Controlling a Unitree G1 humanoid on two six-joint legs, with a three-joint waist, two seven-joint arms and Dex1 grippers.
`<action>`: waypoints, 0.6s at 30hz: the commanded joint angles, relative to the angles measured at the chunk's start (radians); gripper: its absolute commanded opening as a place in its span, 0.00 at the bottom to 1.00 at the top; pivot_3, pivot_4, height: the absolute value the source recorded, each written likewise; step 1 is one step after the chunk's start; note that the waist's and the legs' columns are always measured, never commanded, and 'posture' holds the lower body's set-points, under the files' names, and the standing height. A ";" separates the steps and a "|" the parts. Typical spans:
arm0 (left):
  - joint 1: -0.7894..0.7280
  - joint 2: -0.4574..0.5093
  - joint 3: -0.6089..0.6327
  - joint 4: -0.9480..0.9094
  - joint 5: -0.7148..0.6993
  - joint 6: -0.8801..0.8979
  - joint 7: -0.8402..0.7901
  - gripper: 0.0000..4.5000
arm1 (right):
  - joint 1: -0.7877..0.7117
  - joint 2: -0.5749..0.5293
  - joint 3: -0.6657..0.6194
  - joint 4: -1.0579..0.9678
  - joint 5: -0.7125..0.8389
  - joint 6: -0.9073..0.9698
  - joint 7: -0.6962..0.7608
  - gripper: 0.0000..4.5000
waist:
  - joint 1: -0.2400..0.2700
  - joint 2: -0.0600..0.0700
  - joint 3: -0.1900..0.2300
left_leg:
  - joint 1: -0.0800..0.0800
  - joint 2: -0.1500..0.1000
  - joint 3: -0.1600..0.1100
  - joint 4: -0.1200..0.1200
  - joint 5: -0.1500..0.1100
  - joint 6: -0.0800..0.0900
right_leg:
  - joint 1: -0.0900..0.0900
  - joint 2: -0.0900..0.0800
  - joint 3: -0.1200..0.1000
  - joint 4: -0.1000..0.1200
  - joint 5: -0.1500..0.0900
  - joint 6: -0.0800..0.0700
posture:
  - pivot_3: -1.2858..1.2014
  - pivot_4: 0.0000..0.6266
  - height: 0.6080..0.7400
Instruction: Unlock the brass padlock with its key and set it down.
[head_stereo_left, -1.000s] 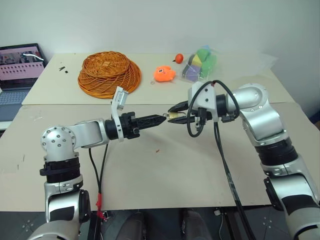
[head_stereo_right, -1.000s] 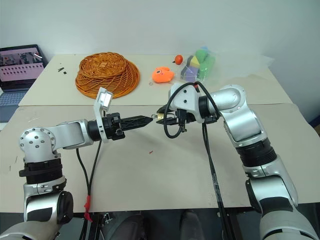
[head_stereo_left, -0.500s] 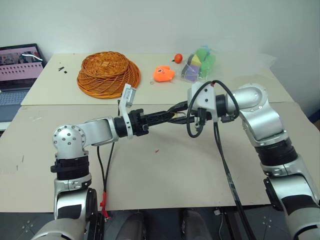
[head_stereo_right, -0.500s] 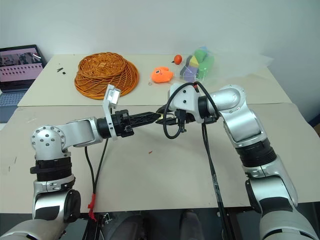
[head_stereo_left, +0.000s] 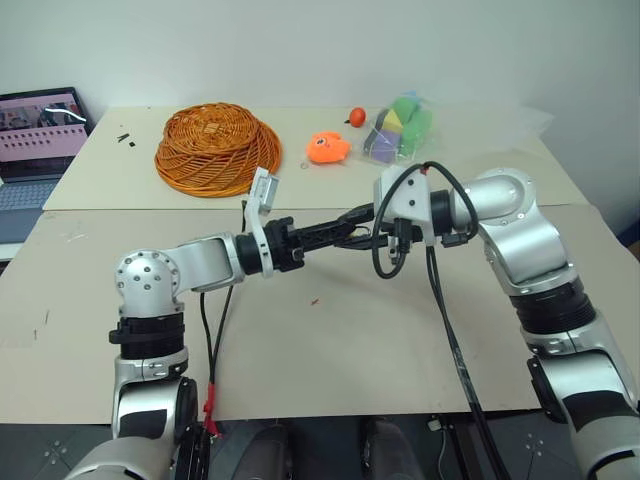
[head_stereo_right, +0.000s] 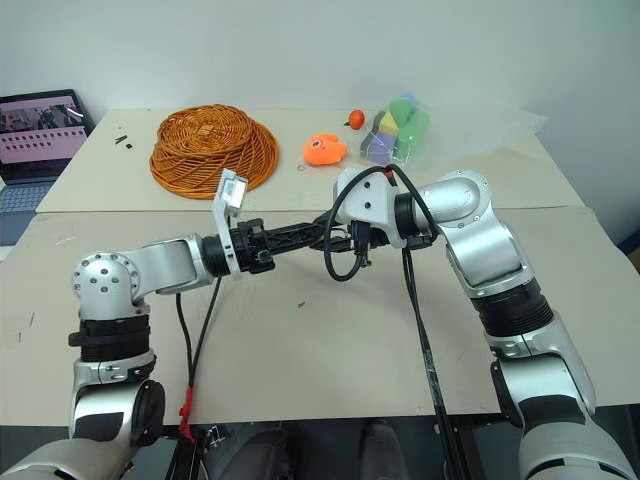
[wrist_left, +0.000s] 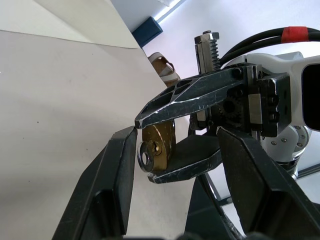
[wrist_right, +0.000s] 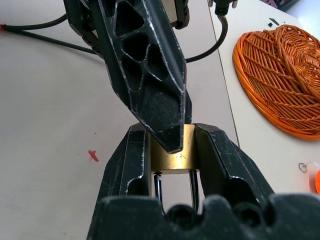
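Holding the brass padlock (wrist_right: 172, 154) clamped mid-air above the tabletop (head_stereo_left: 330, 350), the right tool (wrist_left: 150, 150) presents its keyhole end. Left tool (wrist_left: 175, 200) is open around it, so I'd guess we're at key-turning and next needs careful alignment.

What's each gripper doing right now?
Left gripper: open, fingers either side of the brass padlock, not clamped.
Right gripper: shut on the brass padlock, held above the table.

Above the table, the brass padlock (wrist_left: 159, 150) is largely masked by the right gripper (wrist_left: 150, 150) clamped on it; its shackle drops from sight behind that gripper's fingers (wrist_right: 220, 160). The left gripper (wrist_right: 155, 100) covers the lock's middle. A key can be made out in the keyhole. A laptop (head_stereo_left: 35, 140) is cropped at the edge.
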 joint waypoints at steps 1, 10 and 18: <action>-0.009 -0.002 -0.002 -0.012 -0.013 -0.019 -0.003 0.60 | -0.024 -0.001 -0.034 -0.042 0.024 0.003 -0.010 0.20 | 0.000 0.000 0.000 | 0.000 0.000 0.000 0.000 0.000 0.000 | 0.000 0.000 0.000 0.000 0.000 0.000 | 0.52 0.24 0.99; -0.007 -0.005 0.001 0.000 -0.017 -0.029 0.010 0.26 | -0.027 0.000 -0.035 -0.047 0.026 0.006 -0.012 0.20 | 0.000 0.000 0.000 | 0.000 0.000 0.000 0.000 0.000 0.000 | 0.000 0.000 0.000 0.000 0.000 0.000 | 0.52 0.24 0.99; -0.007 0.005 -0.002 0.007 -0.036 -0.026 0.008 0.01 | -0.031 -0.002 -0.032 -0.049 0.033 0.007 -0.020 0.20 | 0.001 0.000 0.000 | 0.000 0.000 0.000 0.000 0.000 0.000 | 0.000 0.000 0.000 0.000 0.000 0.000 | 0.52 0.24 0.99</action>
